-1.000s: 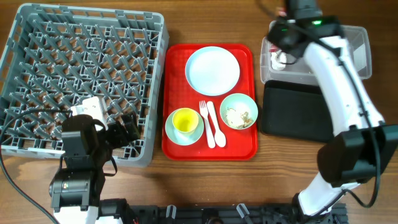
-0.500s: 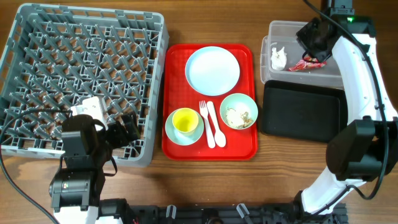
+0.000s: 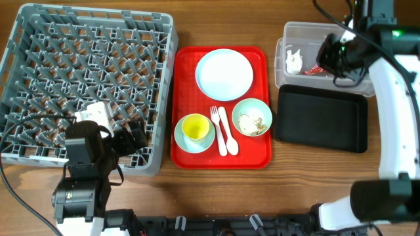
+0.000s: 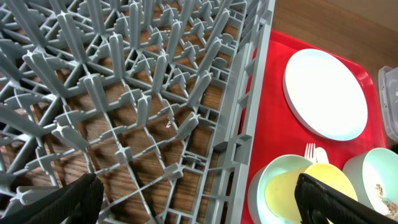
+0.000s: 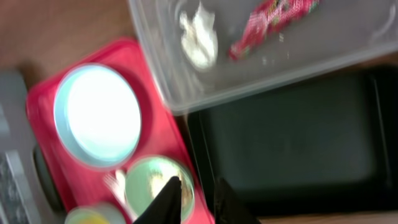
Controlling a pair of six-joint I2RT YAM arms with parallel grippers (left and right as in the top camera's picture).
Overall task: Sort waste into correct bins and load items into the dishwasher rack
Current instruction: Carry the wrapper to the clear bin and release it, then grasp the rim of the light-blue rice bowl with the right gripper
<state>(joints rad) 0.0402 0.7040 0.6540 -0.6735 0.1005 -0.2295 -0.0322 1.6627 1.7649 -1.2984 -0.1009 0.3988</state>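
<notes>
Right pincer (image 5: 196, 202): tips a little apart, nothing between them; it hangs over the seam where the clear tub (image 3: 315, 39) meets the black tray (image 3: 321, 121).

Just behind the pincer, inside the tub: red wrapper (image 3: 316, 69) and white tissue (image 3: 293, 61), both lying loose, not gripped.

Directly under and toward the robot from the pincer: the black tray, nothing in it that I can see.

To the pincer's left and nearer the robot, across the black tray: the bowl (image 3: 252, 117) with pale food scraps (image 3: 248, 122), on the red serving tray (image 3: 180, 154). Judged the remaining waste; the bowl is round, so no long axis governs the grip, only which part of the rim faces the pincer.

Further left: fork (image 3: 214, 124) and spoon (image 3: 228, 131), long axes side by side, pointing away from the robot; then the yellow cup (image 3: 195, 127); plate (image 3: 224, 74) beyond.

Farthest: rack (image 3: 164, 26), with the left pincer (image 4: 196, 202) spread wide and holding nothing above its near corner.

Judgement: right arm is nearer the scraps bowl.
</notes>
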